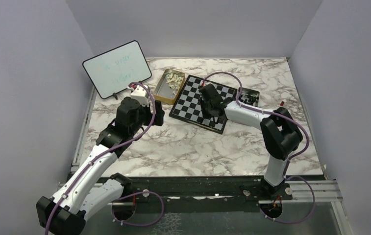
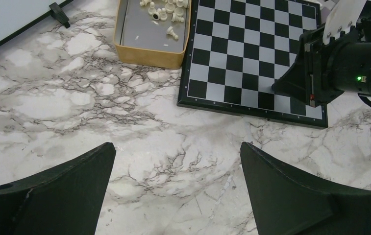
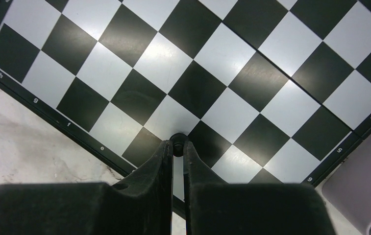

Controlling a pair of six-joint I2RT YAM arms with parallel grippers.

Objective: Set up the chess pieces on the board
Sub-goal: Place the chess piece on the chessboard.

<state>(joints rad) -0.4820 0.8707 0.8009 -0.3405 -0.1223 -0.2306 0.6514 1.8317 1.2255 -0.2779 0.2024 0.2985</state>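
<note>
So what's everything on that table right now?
chessboard: one, black and white checks, far middle of the table
black chess piece: one, black, pinched above the board's edge row
cream chess pieces: several, cream-white, loose in the gold tin
gold tin: one, gold, beside the board's left side
second tin: one, dark inside, right of the board; contents too small to tell
dry-erase board: one, white with black frame, propped at far left
table: one, white-grey marble pattern
left gripper: one, black, open above bare table
right gripper: one, black, shut on the black piece
</note>
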